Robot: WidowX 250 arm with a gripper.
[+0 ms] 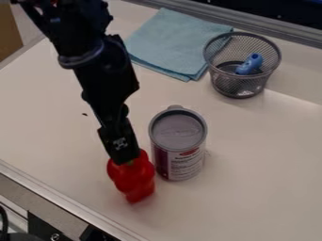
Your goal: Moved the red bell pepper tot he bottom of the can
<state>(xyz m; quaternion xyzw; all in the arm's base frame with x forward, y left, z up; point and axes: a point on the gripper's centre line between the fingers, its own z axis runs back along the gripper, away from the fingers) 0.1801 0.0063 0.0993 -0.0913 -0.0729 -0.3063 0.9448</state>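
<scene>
The black gripper (129, 159) hangs down from the upper left, with its lower end at the top of the red bell pepper (134, 179), by the green stem. The pepper is just left of the can (181, 159), with its narrower end toward the bottom of the view. The can stands upright, with a grey lid on top and a printed label around its side. The gripper's lower end covers part of the pepper's top. Whether the pepper touches the table is hard to tell.
A wire mesh cup (239, 87) holding a blue-handled item (250, 64) stands at the upper right. A folded light blue cloth (170, 44) lies beside it on the white table (264, 155). A metal rail (60, 200) edges the table at lower left.
</scene>
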